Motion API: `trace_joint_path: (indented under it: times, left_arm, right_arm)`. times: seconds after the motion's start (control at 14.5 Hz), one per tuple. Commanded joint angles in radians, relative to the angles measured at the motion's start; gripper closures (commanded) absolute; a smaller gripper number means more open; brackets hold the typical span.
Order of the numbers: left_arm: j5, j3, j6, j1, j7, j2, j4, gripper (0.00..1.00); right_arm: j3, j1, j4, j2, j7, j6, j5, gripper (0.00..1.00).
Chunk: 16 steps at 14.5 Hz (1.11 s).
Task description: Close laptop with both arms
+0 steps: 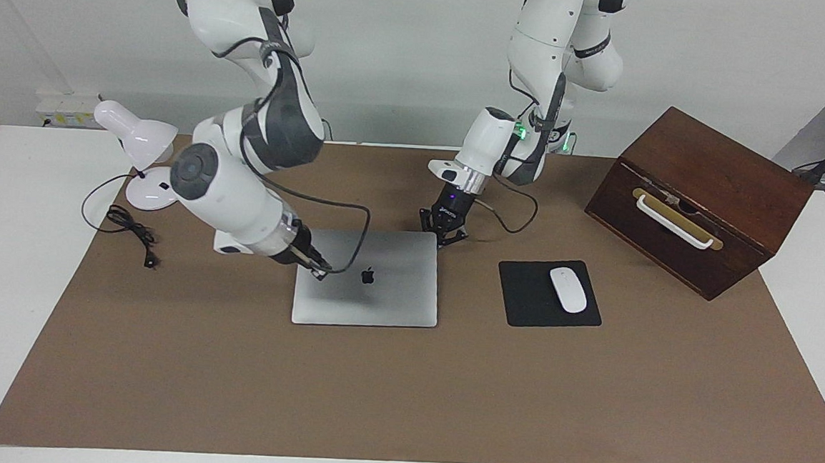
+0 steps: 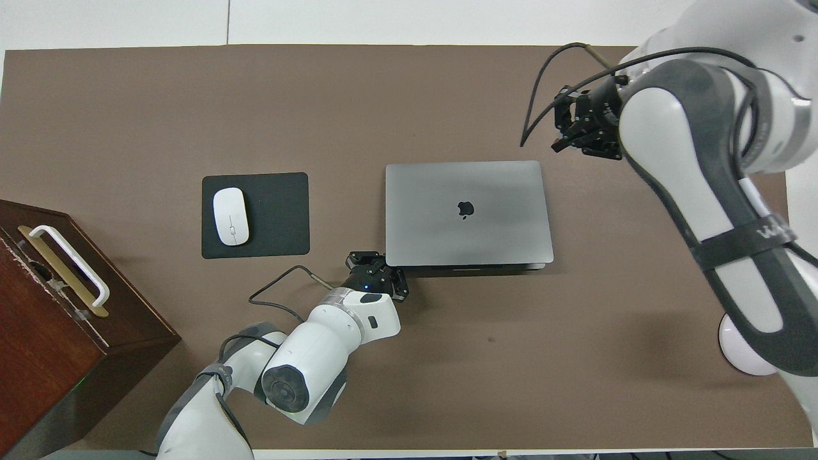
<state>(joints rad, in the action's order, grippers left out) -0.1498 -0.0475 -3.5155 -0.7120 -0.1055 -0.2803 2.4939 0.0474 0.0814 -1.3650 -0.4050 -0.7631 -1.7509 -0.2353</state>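
The desk [image 1: 668, 390] carries a brown mat, with the closed laptop [image 1: 373, 290] lying flat at its middle, lid down. The right claw [image 1: 318, 271] hangs raised over the laptop's corner, fingers together, holding nothing. The left claw [image 1: 442, 235], fingers together, sits at the laptop's corner nearest the robots.
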Motion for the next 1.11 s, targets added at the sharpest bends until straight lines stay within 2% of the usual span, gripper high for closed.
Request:
trace_joint_path:
  times: [0.0,0.21,0.41,0.48,0.55,0.76,1.04]
  left_arm:
    - [-0.017,0.017,0.013,-0.006,-0.02,-0.02,0.046,1.0]
    - [-0.019,0.015,0.012,-0.003,-0.002,-0.017,0.042,1.0]
    - [-0.019,0.015,0.013,-0.004,0.059,0.01,0.042,1.0]
    - [-0.019,0.015,0.019,-0.003,0.063,0.03,0.043,1.0]
    - [-0.019,0.015,0.029,0.009,0.064,0.047,0.045,1.0]
    - [-0.019,0.015,0.168,0.026,0.064,0.139,0.045,1.0]
    - [-0.017,0.017,0.503,0.106,0.046,0.346,0.036,1.0]
  right_arm:
    - [0.009,-0.028,-0.022,0.043,0.244,-0.01,0.164,1.0]
    - [0.009,-0.057,0.021,0.052,0.503,-0.015,0.336,1.0]
    - [0.009,-0.112,0.027,0.057,0.692,-0.032,0.367,1.0]
    - [0.009,-0.129,0.027,0.067,0.709,-0.056,0.367,0.85]
    - [0.009,-0.138,0.015,0.075,0.709,-0.074,0.366,0.66]
    - [0.011,-0.152,-0.012,0.113,0.705,-0.056,0.363,0.01]
    - [0.012,-0.17,-0.083,0.182,0.717,-0.03,0.352,0.0]
